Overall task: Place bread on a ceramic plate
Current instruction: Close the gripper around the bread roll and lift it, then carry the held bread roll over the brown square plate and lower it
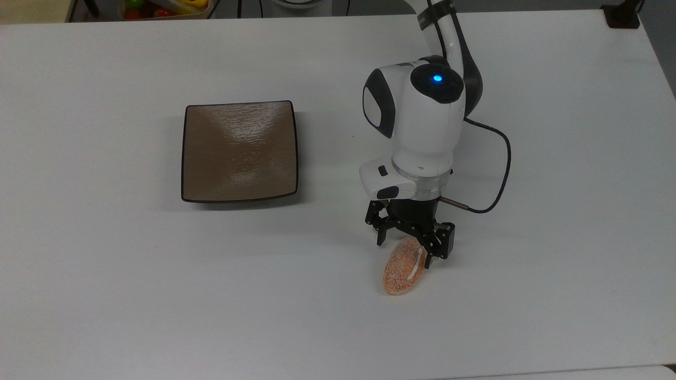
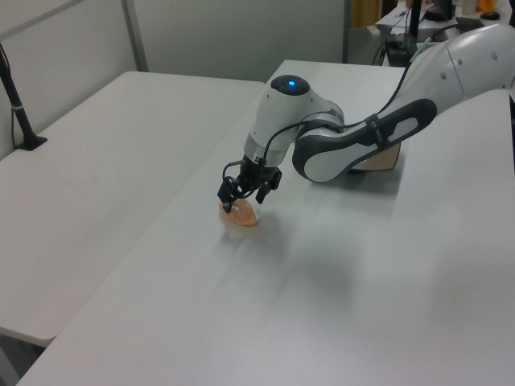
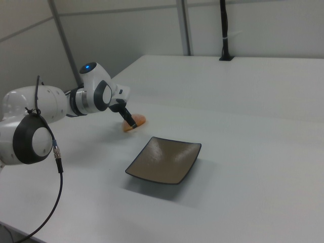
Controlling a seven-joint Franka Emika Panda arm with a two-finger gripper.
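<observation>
The bread [image 1: 402,272], a small oval orange roll with a white stripe, lies on the white table toward the top view's lower right. My gripper [image 1: 405,252] is open and low over the bread's end nearest the arm, one finger on each side of it. In the left view the gripper [image 2: 241,201] hangs just over the bread [image 2: 243,217]. In the right view the gripper [image 3: 130,123] partly hides the bread [image 3: 139,120]. The square brown ceramic plate [image 1: 238,153] sits bare at the top view's left, well apart from the bread. My arm hides most of the plate [image 2: 388,159] in the left view; the right view shows the plate [image 3: 164,159] whole.
A container of coloured fruit [image 1: 158,8] sits past the table's far edge at the top view's upper left. A black clamp base [image 1: 623,16] stands at the far right corner. A black cable [image 1: 499,158] loops beside my wrist. Open table surrounds the plate and the bread.
</observation>
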